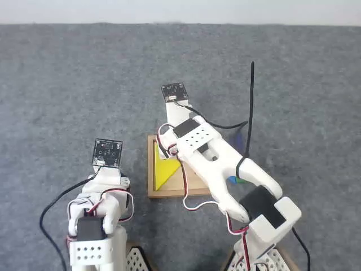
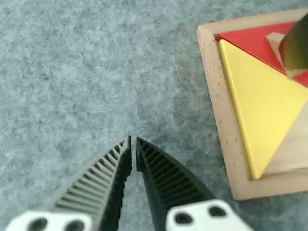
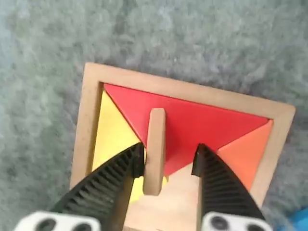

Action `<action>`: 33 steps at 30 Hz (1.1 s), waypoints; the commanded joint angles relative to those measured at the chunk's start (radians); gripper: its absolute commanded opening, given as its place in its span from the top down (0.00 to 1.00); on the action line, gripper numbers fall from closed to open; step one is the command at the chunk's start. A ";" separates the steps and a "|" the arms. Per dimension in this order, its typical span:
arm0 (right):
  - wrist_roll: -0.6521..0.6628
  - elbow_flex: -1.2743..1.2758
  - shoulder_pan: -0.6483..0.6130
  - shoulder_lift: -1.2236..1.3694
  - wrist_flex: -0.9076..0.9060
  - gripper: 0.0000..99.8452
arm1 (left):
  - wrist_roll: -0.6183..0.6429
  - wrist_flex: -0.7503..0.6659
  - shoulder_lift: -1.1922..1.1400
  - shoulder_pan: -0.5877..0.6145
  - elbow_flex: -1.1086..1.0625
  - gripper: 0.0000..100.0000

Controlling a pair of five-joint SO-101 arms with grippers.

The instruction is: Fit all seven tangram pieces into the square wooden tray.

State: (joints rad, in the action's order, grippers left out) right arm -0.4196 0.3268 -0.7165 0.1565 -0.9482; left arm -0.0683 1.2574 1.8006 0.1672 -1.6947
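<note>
While the right gripper (image 3: pixel 169 150) gapes wide and empty, a wooden piece (image 3: pixel 155 154), seemingly on edge in the tray (image 3: pixel 91 106), stands between its fingers (image 3: pixel 113 183), against one. I'd judge it stiff and light; pinch its flat faces.

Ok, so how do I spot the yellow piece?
Find the square wooden tray on the grey mat, under the right arm stretched over it. The yellow triangle lies flat inside, along the tray wall facing the left arm. It's the only yellow piece; the red triangle beside it shares its slanted edge.
</note>
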 commanded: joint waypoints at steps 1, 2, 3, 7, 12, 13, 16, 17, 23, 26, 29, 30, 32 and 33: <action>0.012 -0.025 -0.002 -0.013 -0.021 0.84 | -0.002 0.003 0.015 -0.005 0.010 0.98; 0.012 -0.025 -0.002 -0.013 -0.022 0.85 | -0.002 0.003 0.015 -0.005 0.010 0.98; 0.012 -0.025 0.001 -0.010 -0.027 0.85 | -0.002 0.003 0.015 -0.005 0.010 0.98; 0.018 -0.025 0.038 -0.008 -0.064 0.88 | -0.002 0.003 0.015 -0.005 0.010 0.98; 0.018 -0.025 0.045 -0.008 -0.101 0.88 | -0.002 0.003 0.015 -0.005 0.010 0.98; 0.018 -0.025 0.041 -0.008 -0.104 0.88 | -0.002 0.003 0.015 -0.005 0.010 0.98; 0.020 -0.025 0.012 -0.010 -0.105 0.88 | -0.002 0.003 0.015 -0.005 0.010 0.98; 0.020 -0.025 -0.001 -0.008 -0.105 0.88 | -0.002 0.003 0.015 -0.005 0.010 0.98; 0.044 -0.025 0.039 -0.012 -0.099 0.88 | -0.002 0.003 0.015 -0.005 0.010 0.98; 0.064 -0.031 0.087 -0.012 -0.097 0.88 | -0.002 0.003 0.015 -0.005 0.010 0.98; 0.068 -0.031 0.097 -0.010 -0.097 0.88 | -0.002 0.003 0.015 -0.005 0.010 0.98; 0.068 -0.031 0.091 -0.010 -0.096 0.88 | -0.002 0.003 0.015 -0.005 0.010 0.98; 0.068 -0.032 0.070 -0.018 -0.096 0.88 | -0.002 0.003 0.015 -0.005 0.010 0.98; 0.068 -0.032 0.058 -0.019 -0.096 0.88 | -0.002 0.003 0.015 -0.005 0.010 0.98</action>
State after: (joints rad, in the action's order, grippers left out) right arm -0.3629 0.3268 -0.6398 0.1565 -1.0372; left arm -0.0683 1.2574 1.8006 0.1672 -1.6947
